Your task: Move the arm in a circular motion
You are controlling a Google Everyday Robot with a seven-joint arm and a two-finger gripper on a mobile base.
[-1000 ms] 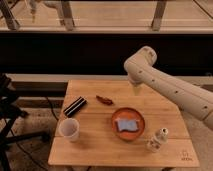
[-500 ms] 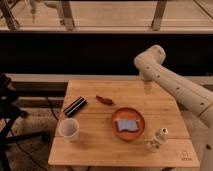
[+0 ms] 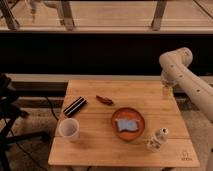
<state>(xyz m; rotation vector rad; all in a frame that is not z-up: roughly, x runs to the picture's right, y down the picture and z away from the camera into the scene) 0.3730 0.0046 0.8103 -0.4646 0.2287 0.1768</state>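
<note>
The arm (image 3: 192, 85) is a thick cream-white tubular limb that comes in from the lower right and bends at a rounded elbow (image 3: 175, 61) above the table's far right corner. My gripper (image 3: 167, 90) hangs down from that elbow, just over the right edge of the wooden table (image 3: 100, 145). It holds nothing that I can see and is apart from all the tabletop items.
On the table are a black rectangular case (image 3: 74, 106), a small red-brown object (image 3: 104, 99), a white cup (image 3: 69, 129), an orange plate (image 3: 141, 117) with a blue cloth (image 3: 126, 124), and a small white bottle (image 3: 157, 140). A dark stand (image 3: 7, 112) is at the left.
The arm's elbow and the gripper have swung to the right and a little back, from over the table's far middle to its far right corner. The tabletop items have not moved.
</note>
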